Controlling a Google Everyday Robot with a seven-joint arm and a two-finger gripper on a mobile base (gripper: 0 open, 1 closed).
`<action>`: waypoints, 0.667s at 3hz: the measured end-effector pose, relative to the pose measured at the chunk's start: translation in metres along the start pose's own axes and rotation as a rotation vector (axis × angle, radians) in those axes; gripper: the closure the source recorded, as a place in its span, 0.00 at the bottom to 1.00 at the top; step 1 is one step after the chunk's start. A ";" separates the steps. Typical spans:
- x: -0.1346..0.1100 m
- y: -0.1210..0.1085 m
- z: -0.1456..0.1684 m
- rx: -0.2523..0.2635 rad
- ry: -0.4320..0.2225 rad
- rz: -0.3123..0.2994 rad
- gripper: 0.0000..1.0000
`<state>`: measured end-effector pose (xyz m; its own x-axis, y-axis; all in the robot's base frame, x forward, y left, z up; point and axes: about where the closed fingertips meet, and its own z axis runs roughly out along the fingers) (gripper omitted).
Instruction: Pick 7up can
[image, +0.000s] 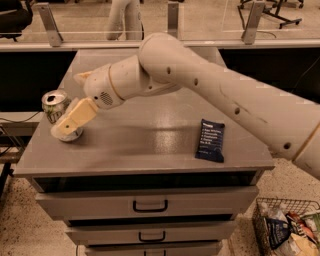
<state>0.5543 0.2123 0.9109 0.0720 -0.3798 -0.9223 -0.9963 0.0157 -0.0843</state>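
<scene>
Fingers (77, 116) first: I see both of mine, one a tan pad lying slantwise across the front of the can (52, 105), the other a tan tip behind the wrist, and the pair stands apart. My gripper (67, 125) sits at the left of the frame, low over the left edge of the grey cabinet top (145, 145), pointing down and to the left. The can stands upright near that edge, its silver top showing above and left of my pad and its base showing just below it. My arm (210, 87) runs in from the right edge of the frame and crosses above the cabinet. A dark blue packet (210, 141) lies flat toward the right front of the top, well apart from the can. Below are drawers with dark handles (150, 205), and a wire basket (280, 206) of wrappers sits on the floor at lower right.
</scene>
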 end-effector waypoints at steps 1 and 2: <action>0.007 0.005 0.022 -0.013 -0.041 0.016 0.00; 0.013 0.009 0.036 0.002 -0.056 0.017 0.17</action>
<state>0.5476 0.2408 0.8848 0.0580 -0.3269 -0.9433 -0.9973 0.0235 -0.0695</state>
